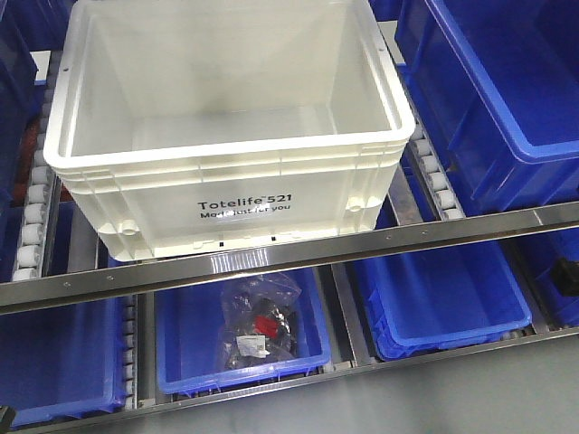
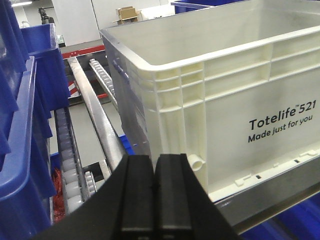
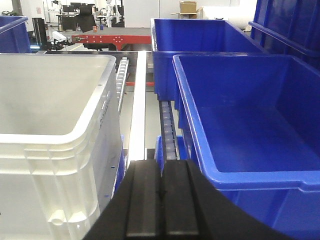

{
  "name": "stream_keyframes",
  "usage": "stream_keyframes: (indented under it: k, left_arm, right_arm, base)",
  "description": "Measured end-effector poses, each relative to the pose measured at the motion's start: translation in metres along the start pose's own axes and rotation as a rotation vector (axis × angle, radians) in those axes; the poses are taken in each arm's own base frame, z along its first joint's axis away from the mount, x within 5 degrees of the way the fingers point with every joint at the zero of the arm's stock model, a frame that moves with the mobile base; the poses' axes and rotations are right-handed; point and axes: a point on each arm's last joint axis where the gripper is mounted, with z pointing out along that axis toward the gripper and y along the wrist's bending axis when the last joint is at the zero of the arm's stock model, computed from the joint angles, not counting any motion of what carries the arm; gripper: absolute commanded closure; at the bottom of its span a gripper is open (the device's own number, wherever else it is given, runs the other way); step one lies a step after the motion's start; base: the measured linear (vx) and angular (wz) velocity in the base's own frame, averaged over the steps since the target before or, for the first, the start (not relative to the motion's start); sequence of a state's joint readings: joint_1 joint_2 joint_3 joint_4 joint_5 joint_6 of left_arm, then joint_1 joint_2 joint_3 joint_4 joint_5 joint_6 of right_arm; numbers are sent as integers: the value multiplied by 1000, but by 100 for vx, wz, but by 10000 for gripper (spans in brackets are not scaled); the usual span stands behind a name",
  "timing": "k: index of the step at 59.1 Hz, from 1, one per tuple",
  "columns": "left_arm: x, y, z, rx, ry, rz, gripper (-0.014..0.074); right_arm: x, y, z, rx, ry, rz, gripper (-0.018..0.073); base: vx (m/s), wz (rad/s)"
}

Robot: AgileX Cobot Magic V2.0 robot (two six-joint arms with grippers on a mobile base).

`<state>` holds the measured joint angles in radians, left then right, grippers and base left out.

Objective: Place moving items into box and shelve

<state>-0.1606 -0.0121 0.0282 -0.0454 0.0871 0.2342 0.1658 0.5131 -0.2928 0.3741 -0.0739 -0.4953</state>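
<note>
The white box (image 1: 226, 154), printed "Totelife 521 Made just for you", stands empty on the upper shelf rollers behind a steel rail. Its front left corner shows in the left wrist view (image 2: 225, 100) and its right wall in the right wrist view (image 3: 55, 150). My left gripper (image 2: 155, 165) is shut and empty, just before the box's front left corner. My right gripper (image 3: 161, 167) is shut and empty, in front of the shelf, pointing toward the gap between the box and a blue bin. Part of each gripper shows at the edge of the front view. A clear bag of dark parts with a red piece (image 1: 261, 325) lies in a lower blue bin.
Blue bins flank the box: a large one at the right (image 1: 516, 99) (image 3: 250, 120), stacked ones at the left (image 2: 25, 125). The steel rail (image 1: 289, 258) crosses in front. Below it stand more blue bins (image 1: 240, 330) (image 1: 439, 303). Roller tracks (image 1: 434, 176) run beside the box.
</note>
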Motion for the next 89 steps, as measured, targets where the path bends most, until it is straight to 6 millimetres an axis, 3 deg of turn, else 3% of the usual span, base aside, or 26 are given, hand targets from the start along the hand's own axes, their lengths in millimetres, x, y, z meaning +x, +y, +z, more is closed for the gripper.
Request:
stream_keyframes:
  k: [57,69,73,82,89]
  left_arm:
    - [1,0,0,1,6,-1,619]
    - [1,0,0,1,6,-1,619]
    - [1,0,0,1,6,-1,619]
    - [1,0,0,1,6,-1,619]
    - [1,0,0,1,6,-1,619]
  right_arm:
    - [0,0,0,0,0,-5,575]
    - [0,2,0,-20,-2,-254,575]
    - [1,2,0,-28,12,-239,575]
    - [18,4,-11,-31,14,-116,575]
    - [54,9,-26,-33,14,-102,575]
  base:
    - [0,0]
    - [0,0]
    - [0,0]
    - [0,0]
    - [0,0]
